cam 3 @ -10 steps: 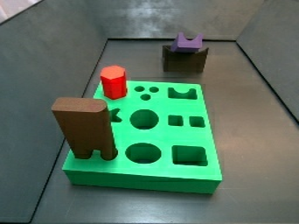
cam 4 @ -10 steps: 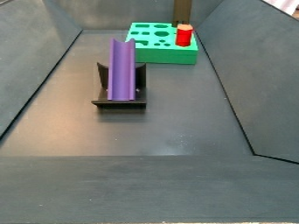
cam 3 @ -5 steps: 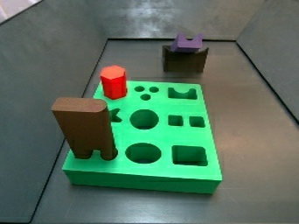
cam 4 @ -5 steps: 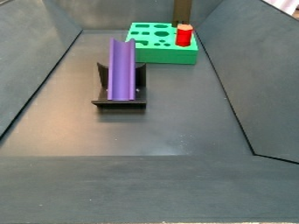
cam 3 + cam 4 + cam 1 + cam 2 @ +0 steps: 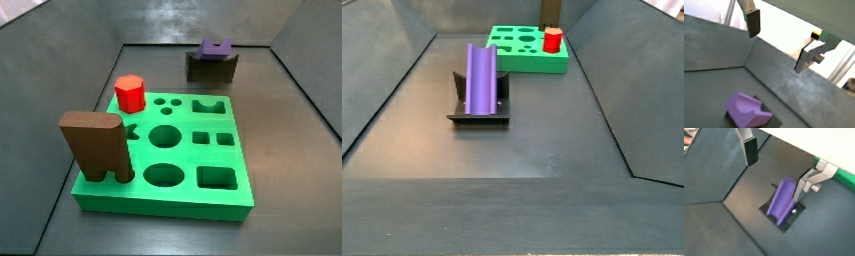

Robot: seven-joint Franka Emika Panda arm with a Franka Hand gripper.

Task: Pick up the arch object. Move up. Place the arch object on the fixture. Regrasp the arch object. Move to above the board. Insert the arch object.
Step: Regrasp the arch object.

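Observation:
The purple arch object (image 5: 481, 79) lies lengthwise on the dark fixture (image 5: 478, 112); in a side view only its end (image 5: 214, 46) shows atop the fixture (image 5: 210, 67). It also shows in both wrist views (image 5: 782, 200) (image 5: 747, 109). My gripper (image 5: 776, 164) is open and empty, well above the arch object and apart from it; it shows in both wrist views (image 5: 777, 42) but in neither side view. The green board (image 5: 174, 155) lies nearer in that view, with its shaped holes.
A red hexagonal peg (image 5: 130, 94) and a tall brown block (image 5: 95, 147) stand in the board's left side. The red peg also shows in a side view (image 5: 552, 41). Dark grey walls (image 5: 396, 70) enclose the floor on all sides.

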